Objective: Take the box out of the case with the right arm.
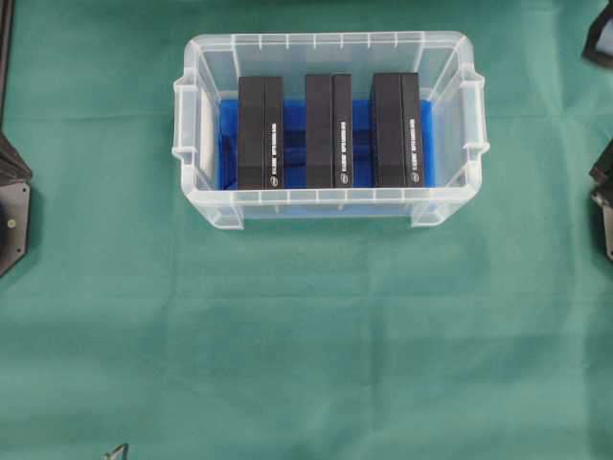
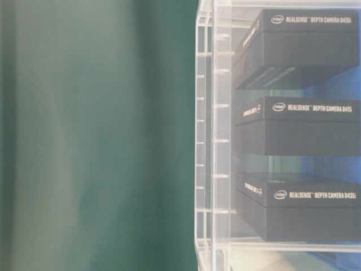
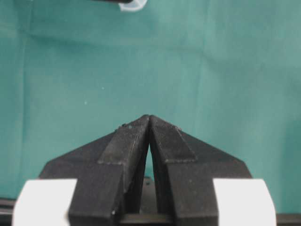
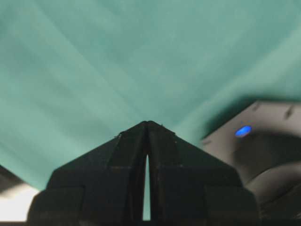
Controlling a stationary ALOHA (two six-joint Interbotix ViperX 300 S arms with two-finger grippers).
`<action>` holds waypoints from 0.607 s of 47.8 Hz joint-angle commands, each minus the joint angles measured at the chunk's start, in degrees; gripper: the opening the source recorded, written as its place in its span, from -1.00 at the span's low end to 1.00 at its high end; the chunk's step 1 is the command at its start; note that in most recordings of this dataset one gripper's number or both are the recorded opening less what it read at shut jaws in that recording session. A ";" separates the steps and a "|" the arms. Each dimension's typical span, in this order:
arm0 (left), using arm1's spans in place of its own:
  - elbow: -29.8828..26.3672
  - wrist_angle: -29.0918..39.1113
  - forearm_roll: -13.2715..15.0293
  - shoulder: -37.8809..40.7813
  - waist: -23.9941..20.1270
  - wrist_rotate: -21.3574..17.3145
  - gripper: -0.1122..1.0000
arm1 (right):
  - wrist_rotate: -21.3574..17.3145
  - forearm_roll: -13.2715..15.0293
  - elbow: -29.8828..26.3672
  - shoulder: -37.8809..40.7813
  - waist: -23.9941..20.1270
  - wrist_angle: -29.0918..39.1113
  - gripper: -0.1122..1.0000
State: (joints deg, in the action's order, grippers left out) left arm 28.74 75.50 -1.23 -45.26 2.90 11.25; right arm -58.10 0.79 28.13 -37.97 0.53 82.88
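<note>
The case (image 1: 330, 40), a clear plastic tub with a blue bottom, stands at the back middle of the green cloth. Three black boxes lie side by side in it: left (image 1: 260, 132), middle (image 1: 329, 130) and right (image 1: 397, 129). The table-level view shows the case wall (image 2: 206, 141) and the same boxes (image 2: 299, 127) close up, with white lettering. My left gripper (image 3: 148, 117) is shut and empty above bare cloth. Over the cloth too, my right gripper (image 4: 147, 122) is shut with its tips touching and holds nothing. Neither gripper is near the case in the overhead view.
Green cloth (image 1: 306, 345) covers the table. Black arm parts sit at the left edge (image 1: 11, 206) and the right edge (image 1: 603, 187). A grey housing with a blue light (image 4: 242, 131) lies right of my right gripper. A small dark tip (image 1: 117, 450) pokes in at the bottom.
</note>
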 commanded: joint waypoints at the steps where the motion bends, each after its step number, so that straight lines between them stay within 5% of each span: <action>1: -1.41 -0.09 -0.18 0.09 0.26 0.09 -0.76 | -7.82 0.09 -1.32 0.09 0.09 0.26 -0.79; 6: -1.41 0.00 -0.18 0.18 0.26 0.09 -0.76 | -19.69 0.18 -1.41 0.18 0.09 1.23 -0.79; 12: -1.41 0.09 -0.09 0.18 0.35 0.09 -0.76 | -27.51 1.05 -1.32 0.09 0.09 3.25 -0.79; 29: -1.41 0.09 -0.18 0.18 0.26 0.35 -0.76 | -29.00 1.93 -1.58 1.76 0.88 4.57 -0.79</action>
State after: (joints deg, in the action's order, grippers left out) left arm 28.74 75.76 -1.23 -45.26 2.99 11.43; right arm -87.10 2.11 28.04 -36.56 0.70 87.36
